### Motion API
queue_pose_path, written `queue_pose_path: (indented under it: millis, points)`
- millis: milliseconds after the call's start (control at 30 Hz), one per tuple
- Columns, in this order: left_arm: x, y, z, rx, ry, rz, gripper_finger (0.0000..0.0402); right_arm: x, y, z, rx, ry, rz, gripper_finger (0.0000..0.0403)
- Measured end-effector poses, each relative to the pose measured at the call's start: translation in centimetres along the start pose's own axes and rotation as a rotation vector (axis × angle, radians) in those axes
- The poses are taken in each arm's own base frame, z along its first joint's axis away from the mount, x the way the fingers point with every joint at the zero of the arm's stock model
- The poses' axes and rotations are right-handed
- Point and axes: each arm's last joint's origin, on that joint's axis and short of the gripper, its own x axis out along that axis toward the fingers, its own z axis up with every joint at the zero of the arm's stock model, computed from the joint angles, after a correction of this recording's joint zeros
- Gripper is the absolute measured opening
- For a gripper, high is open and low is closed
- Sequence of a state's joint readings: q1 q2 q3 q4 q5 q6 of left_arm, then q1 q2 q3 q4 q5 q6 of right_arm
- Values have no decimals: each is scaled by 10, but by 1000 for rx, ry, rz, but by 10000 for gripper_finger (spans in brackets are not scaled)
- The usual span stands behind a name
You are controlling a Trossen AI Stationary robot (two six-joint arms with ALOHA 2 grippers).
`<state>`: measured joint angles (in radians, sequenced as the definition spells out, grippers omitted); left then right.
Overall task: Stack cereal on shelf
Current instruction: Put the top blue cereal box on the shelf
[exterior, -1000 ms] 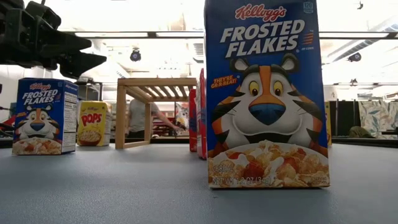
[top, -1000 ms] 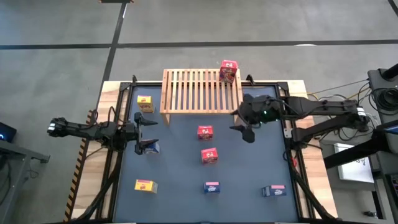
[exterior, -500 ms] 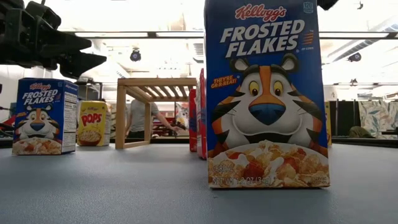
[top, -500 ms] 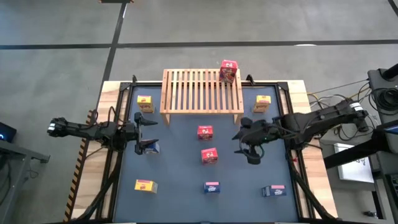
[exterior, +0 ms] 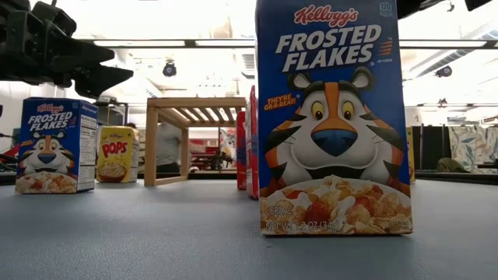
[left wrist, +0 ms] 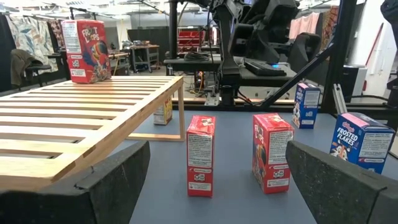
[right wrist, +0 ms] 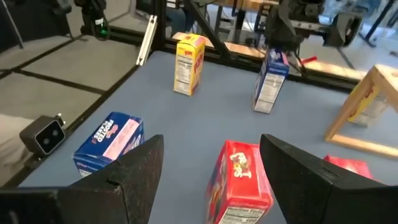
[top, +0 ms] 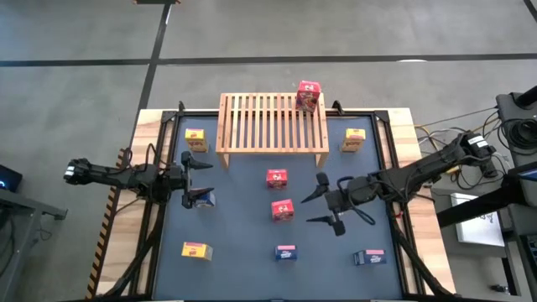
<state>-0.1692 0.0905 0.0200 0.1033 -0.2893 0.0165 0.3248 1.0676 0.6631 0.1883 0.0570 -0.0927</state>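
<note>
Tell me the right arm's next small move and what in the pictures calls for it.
Probably ease the right gripper forward and down over the red box just ahead. Its jaws stand open and empty, and the right wrist view shows that box upright between them, not yet enclosed. Only one red box is on the shelf; the left gripper waits at the blue box.

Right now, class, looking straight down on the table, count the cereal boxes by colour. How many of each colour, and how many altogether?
Red boxes: 3, one of them standing on the shelf
Yellow boxes: 3
Blue boxes: 3
Total: 9
</note>
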Motion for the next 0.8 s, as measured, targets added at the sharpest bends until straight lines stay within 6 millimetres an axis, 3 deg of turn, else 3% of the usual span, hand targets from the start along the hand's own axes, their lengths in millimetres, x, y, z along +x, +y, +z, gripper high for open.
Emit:
queue_pose_path:
  millis: [367, 800]
  points:
    - [0, 0, 0, 0, 0, 0, 359, 0, 1, -13, -70, 40, 4, 254]
    - [0, 0, 0, 0, 0, -1, 359, 0, -1, -12, -134, 25, -5, 249]
